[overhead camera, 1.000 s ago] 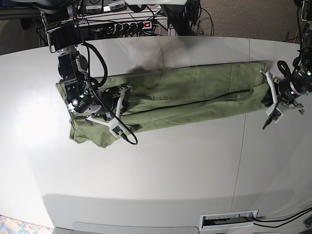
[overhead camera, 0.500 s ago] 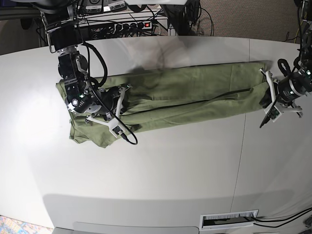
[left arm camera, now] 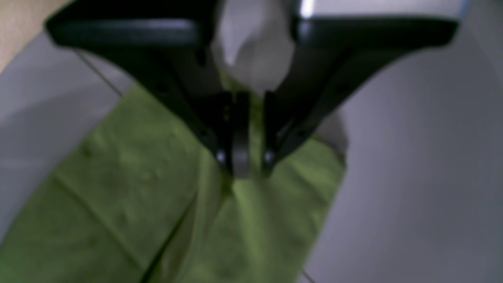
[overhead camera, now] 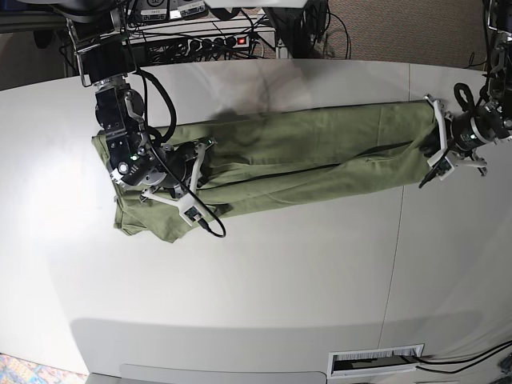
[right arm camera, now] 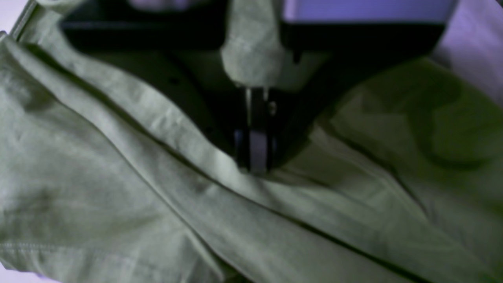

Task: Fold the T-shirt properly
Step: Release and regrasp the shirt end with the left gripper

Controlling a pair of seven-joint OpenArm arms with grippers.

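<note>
The shirt [overhead camera: 288, 160] lies stretched in a long folded band across the far half of my table [overhead camera: 264, 280], running left to right. At its right end my left gripper [overhead camera: 438, 150] pinches the edge, jaws closed on a fold of fabric [left arm camera: 243, 204] in the wrist view. At the left end my right gripper [overhead camera: 194, 166] sits low over the cloth, jaws drawn narrow with a ridge of shirt [right arm camera: 220, 165] clamped between them. Cables [overhead camera: 200, 36] crowd the far edge.
</note>
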